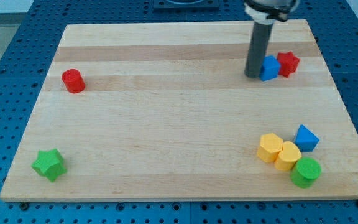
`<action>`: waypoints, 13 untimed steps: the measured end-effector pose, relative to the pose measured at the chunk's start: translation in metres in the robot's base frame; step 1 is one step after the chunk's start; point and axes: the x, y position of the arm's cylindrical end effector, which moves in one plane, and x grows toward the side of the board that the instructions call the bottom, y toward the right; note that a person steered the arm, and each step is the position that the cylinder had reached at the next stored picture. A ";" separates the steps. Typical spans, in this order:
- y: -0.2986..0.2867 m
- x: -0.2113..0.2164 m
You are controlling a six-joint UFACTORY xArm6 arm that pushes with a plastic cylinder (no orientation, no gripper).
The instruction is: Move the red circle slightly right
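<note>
In the camera view you see the wooden table (185, 124) lying on a blue perforated base (5, 74). The red circle (73, 81) sits near the view's left edge, in the upper half, alone and well apart from every other block.

Your arm comes in from the view's top right as a dark rod, and my tip (253, 76) rests on the table just left of a blue block (269, 68), touching it or nearly so; you cannot tell which from here. Just right of that blue block, touching it, is a red star-like block (288, 63). This tool is a plain rod: it has no jaws to part or close, and it clamps nothing.

At the view's lower right you find a tight cluster: a yellow hexagon-like block (270, 147) against a yellow heart-like block (288, 155), a blue triangle-like block (306, 138) just above them to the right, and a green round block (306, 172) below. A green star (48, 164) sits alone at the lower left.

My tip is far across the table from the red circle.
</note>
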 end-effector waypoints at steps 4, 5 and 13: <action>-0.123 -0.013; -0.199 -0.017; -0.452 0.024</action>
